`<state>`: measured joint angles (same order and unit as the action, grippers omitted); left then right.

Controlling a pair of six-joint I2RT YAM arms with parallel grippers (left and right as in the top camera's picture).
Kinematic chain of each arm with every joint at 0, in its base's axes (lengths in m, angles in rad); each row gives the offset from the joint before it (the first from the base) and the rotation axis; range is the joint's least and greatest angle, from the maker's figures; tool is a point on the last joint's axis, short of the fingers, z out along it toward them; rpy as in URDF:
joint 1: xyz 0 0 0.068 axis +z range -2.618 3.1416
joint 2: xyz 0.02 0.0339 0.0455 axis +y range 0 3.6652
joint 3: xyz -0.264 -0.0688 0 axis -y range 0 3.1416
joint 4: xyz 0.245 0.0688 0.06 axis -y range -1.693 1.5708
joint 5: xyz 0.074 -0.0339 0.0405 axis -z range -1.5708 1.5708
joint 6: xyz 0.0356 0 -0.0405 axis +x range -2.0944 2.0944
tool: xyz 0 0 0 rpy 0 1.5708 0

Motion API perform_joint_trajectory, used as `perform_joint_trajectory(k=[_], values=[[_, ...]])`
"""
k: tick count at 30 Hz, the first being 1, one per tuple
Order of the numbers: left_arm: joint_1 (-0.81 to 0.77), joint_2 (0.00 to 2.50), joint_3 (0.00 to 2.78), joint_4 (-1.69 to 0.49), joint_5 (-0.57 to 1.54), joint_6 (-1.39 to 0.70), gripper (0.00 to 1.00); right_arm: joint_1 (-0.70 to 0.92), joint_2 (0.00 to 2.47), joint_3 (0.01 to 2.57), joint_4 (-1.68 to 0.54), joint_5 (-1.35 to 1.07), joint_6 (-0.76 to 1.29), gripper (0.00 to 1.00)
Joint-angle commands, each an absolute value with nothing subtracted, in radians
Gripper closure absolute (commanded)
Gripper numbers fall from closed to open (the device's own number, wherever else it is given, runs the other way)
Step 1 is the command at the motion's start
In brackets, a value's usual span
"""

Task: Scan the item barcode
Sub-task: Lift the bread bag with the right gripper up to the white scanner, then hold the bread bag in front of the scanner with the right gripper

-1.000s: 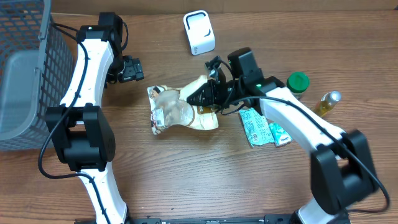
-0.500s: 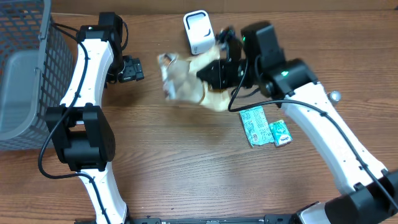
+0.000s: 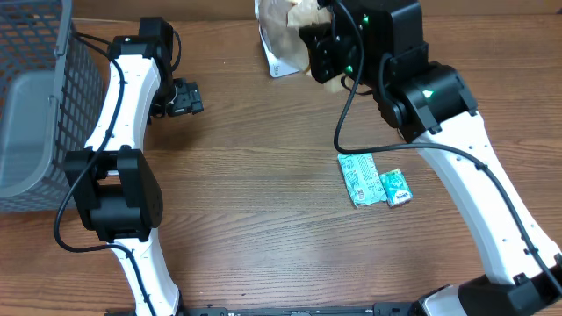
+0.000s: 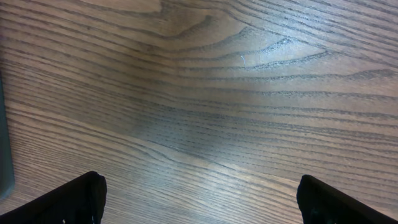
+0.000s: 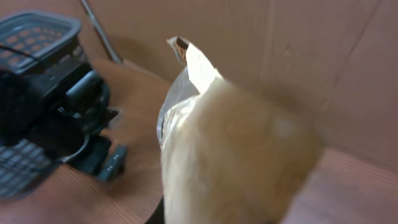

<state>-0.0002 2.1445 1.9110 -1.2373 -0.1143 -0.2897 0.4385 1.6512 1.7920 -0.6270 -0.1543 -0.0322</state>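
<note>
The item is a tan and white snack bag (image 3: 283, 22), held up off the table at the far edge by my right gripper (image 3: 318, 42), which is shut on it. In the right wrist view the bag (image 5: 236, 149) is blurred and fills the middle, hiding the fingers. The white scanner (image 3: 281, 63) stands just beneath the bag, mostly covered by it. My left gripper (image 3: 186, 98) hovers at the back left, open, with only bare wood between its black fingertips (image 4: 84, 196).
A grey wire basket (image 3: 35, 96) takes up the left edge, and in the right wrist view it (image 5: 37, 28) shows behind the left arm (image 5: 74, 106). Two green packets (image 3: 358, 180) (image 3: 395, 187) lie flat right of centre, under the right arm.
The right arm has lifted the bag off the table and swung it up and back, over the scanner. The left arm has stayed put.
</note>
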Motion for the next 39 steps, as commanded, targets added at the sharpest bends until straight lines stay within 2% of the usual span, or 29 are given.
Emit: perform_joint_trajectory(k=[1,10,22,34,39], values=[[-0.001,2.122,1.913,-1.236,-0.127,-0.303,0.00,0.439,1.708,1.813,-0.561,-0.067,-0.113,0.96],[-0.001,2.122,1.913,-1.236,-0.127,-0.303,0.00,0.443,1.863,1.813,-0.384,0.036,-0.285,0.96],[-0.001,2.122,1.913,-1.236,-0.127,-0.303,0.01,0.491,2.114,1.813,-0.019,0.187,-0.735,0.96],[-0.001,2.122,1.913,-1.236,-0.127,-0.303,0.00,0.494,2.168,1.806,-0.054,0.178,-0.729,0.96],[-0.001,2.122,1.913,-1.236,-0.127,-0.303,0.00,0.494,2.169,1.806,-0.093,0.175,-0.599,0.96]])
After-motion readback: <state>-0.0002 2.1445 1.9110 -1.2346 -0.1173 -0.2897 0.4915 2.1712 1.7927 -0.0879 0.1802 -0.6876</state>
